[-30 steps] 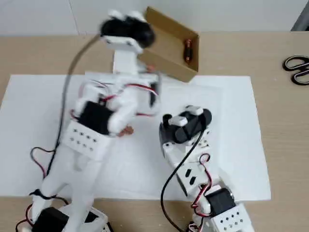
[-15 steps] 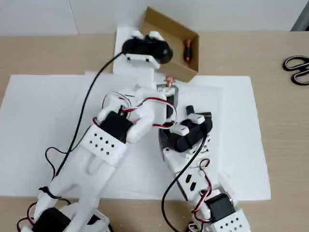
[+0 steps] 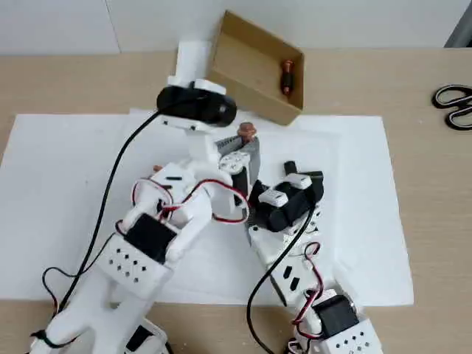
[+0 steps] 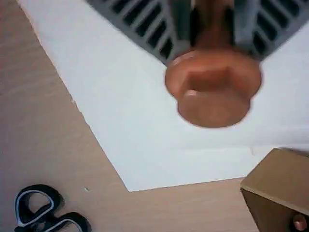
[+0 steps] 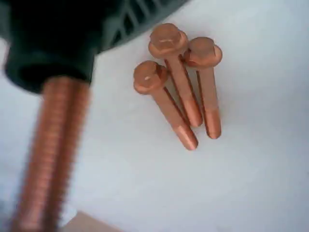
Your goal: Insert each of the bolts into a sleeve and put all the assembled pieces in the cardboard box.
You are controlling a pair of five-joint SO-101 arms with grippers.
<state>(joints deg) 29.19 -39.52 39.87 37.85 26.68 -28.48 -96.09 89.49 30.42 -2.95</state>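
Clamps a bolt (image 4: 212, 89) by its shank in the left gripper (image 4: 212, 43), head outward, seemingly for sleeving; holds the black sleeve in the right gripper (image 3: 295, 175).

Paper sheet (image 3: 66, 184) on the table (image 3: 431, 162); cardboard box (image 3: 251, 66) just behind its far edge, one assembled piece (image 3: 287, 76) inside at the right wall. Scissors (image 3: 451, 107) far right. Three bolts (image 5: 181, 82) together on the sheet.

Every bolt (image 5: 181, 82) was copper-orange and the sleeve (image 5: 48, 53) black. The box (image 3: 247, 70) was plain brown, the sheet (image 3: 66, 169) white, the table (image 3: 431, 192) pale wood with faint grain, and the scissors (image 3: 453, 105) had black handles
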